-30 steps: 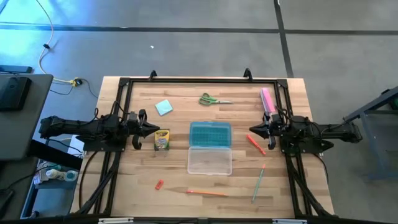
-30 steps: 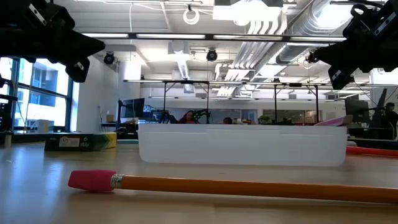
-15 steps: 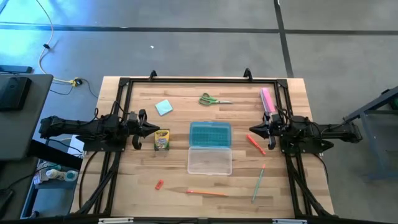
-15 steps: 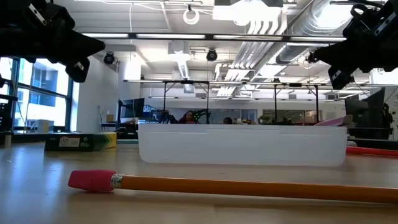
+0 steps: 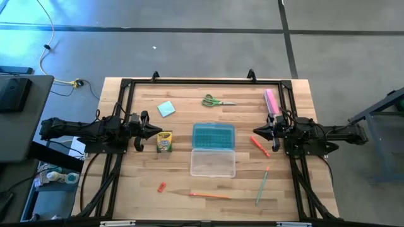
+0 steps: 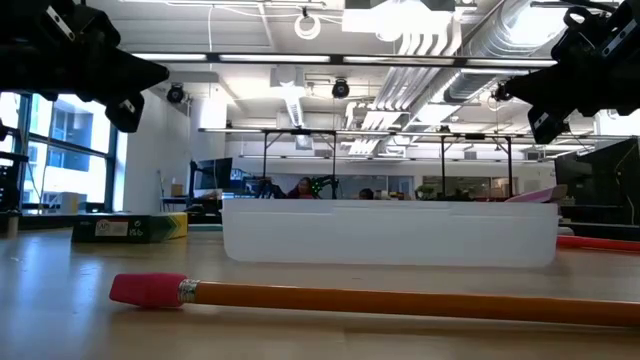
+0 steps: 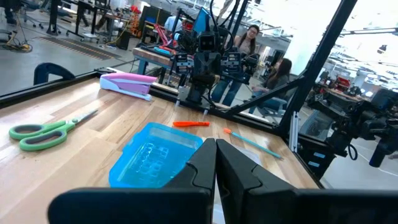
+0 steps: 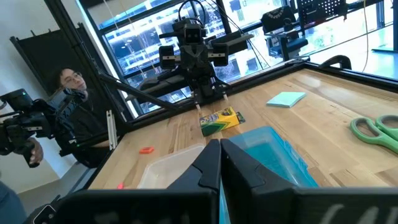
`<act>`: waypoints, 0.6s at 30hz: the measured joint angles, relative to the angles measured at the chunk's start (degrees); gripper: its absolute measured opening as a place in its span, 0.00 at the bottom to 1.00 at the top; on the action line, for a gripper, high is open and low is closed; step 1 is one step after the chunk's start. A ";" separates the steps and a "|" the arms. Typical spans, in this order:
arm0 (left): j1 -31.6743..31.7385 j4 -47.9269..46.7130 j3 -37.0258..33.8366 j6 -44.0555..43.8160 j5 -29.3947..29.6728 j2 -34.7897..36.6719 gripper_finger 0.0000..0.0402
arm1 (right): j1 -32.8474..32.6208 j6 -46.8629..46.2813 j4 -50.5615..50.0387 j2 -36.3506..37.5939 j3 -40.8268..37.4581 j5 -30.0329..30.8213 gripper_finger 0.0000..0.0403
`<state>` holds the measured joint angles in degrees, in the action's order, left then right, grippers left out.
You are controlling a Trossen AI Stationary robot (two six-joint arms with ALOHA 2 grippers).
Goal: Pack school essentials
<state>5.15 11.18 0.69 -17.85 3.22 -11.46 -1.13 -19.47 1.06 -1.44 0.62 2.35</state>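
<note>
On the wooden table nothing is packed yet, as far as I can judge. At the middle lies the clear case with its teal lid folded open, and I see nothing inside it. All the school things lie spread around it: the scissors and the light-blue pad at the far side, the crayon box just in front of the left gripper, the red pen near the right gripper, the green pencil, the orange pencil and the small red eraser at the near side. Both grippers hover at the table's two sides, facing each other, with the jaws pressed together and holding nothing. So the whole job remains: each item must be picked up and put in the case.
</note>
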 joint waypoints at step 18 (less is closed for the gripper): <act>0.01 0.04 0.00 -2.05 0.31 0.02 0.00 | 0.00 -0.01 0.11 0.01 -0.02 0.02 0.00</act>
<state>5.16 11.22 0.69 -19.90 3.53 -11.44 -1.13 -19.48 1.17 -1.43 0.60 2.37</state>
